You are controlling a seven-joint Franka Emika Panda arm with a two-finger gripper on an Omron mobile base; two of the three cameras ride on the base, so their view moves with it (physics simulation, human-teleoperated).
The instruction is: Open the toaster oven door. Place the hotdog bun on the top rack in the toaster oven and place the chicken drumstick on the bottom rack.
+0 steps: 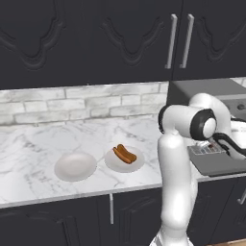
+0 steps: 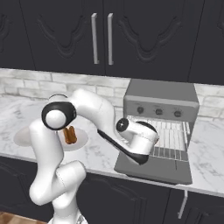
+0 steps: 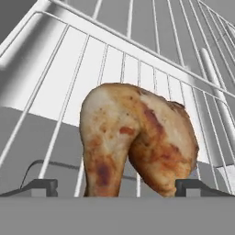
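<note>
The toaster oven [image 2: 161,93] stands on the counter with its door [image 2: 153,169] folded down flat. My hand reaches into the oven mouth. A golden-brown chicken drumstick [image 3: 137,137] lies on a silver wire rack [image 3: 114,69] inside; I cannot tell which of the two racks it is. My gripper [image 3: 114,187] is open, one fingertip on each side of the drumstick's near end, and the left fingertip [image 3: 43,185] stands well apart from it. The hotdog bun [image 1: 125,154] rests on a white plate [image 1: 137,164] on the counter, left of the oven.
An empty white plate [image 1: 75,166] sits left of the bun's plate. Dark upper cabinets [image 1: 120,38] hang above a brick backsplash [image 1: 72,103]. The open door overhangs the counter's front edge [image 1: 72,194]. My arm crosses in front of the oven's left side.
</note>
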